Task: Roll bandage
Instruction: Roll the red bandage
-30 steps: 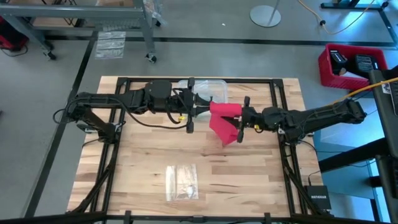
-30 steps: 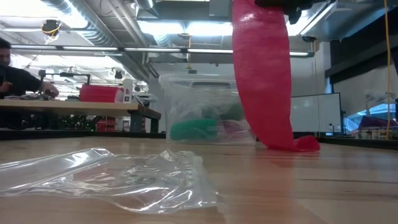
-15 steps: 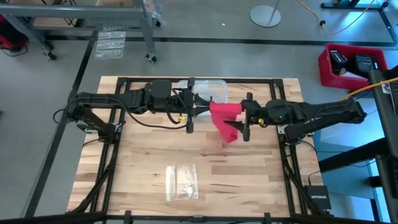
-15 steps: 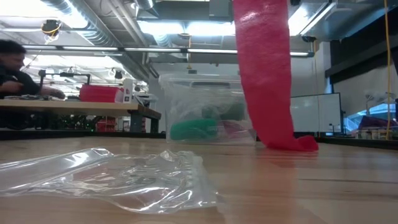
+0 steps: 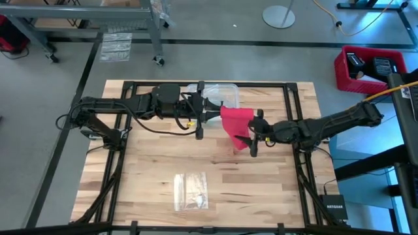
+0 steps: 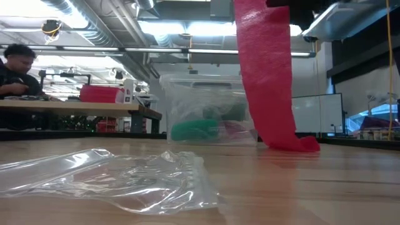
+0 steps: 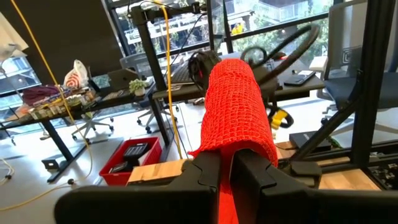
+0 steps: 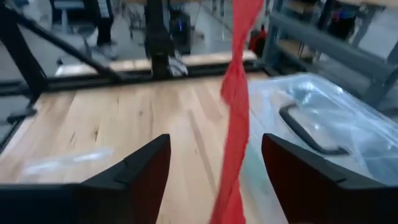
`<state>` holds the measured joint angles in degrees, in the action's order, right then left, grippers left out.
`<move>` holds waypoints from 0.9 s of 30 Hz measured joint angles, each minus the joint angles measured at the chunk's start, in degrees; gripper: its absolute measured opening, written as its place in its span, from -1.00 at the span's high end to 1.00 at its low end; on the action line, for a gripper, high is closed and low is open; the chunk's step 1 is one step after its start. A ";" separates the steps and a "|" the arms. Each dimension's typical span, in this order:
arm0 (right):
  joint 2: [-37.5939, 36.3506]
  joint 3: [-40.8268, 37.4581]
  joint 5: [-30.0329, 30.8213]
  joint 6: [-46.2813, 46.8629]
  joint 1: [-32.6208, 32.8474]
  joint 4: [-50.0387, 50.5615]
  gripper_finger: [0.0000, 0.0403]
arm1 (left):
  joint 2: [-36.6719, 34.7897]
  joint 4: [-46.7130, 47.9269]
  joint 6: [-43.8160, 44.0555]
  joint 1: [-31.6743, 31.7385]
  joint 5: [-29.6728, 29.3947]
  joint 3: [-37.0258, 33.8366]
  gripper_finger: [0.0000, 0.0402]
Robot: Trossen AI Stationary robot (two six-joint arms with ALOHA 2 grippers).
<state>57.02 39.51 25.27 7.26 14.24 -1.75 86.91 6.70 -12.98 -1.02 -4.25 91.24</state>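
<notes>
the left gripper [image 5: 208, 116] was found above the far middle of the table [image 5: 157, 196], its fingers [image 7: 208, 174] clamped on the bandage [image 5: 236, 124] — the red mesh fabric was pinched between the two dark pads in the left wrist view and rose beyond them as a rolled column. from that grip the bandage hung down as a long band; in the low view its lower end lay bunched on the wooden surface, just in front of the clear plastic box [image 6: 206, 112].

the right gripper [image 5: 254, 133] stood just to the right of the hanging band, its fingers [image 8: 140, 171] spread wide with the strip running between them and touching neither — nothing was held on that side.

the clear plastic box sat at the far edge, behind the bandage. a small clear plastic bag [image 5: 191, 191] lay flat nearer the front edge, well apart from both grippers.

a person [image 6: 15, 62] was seated at a bench in the room beyond the table.
</notes>
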 joint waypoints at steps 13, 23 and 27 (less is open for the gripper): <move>1.66 -3.19 3.14 -7.76 0.01 -7.68 0.86 | 0.00 -0.19 -0.22 0.00 0.00 0.00 0.95; -0.94 -2.70 -1.73 -2.04 6.15 -7.61 0.96 | -1.14 -0.38 -7.94 0.07 -8.71 0.04 0.95; 0.02 -0.64 -4.67 -1.50 9.41 -7.74 0.98 | -1.21 -0.90 -11.55 0.55 -10.75 0.04 0.95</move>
<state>57.04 38.87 20.60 5.76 23.65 -9.50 85.71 5.81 -24.52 -0.47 -15.00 91.29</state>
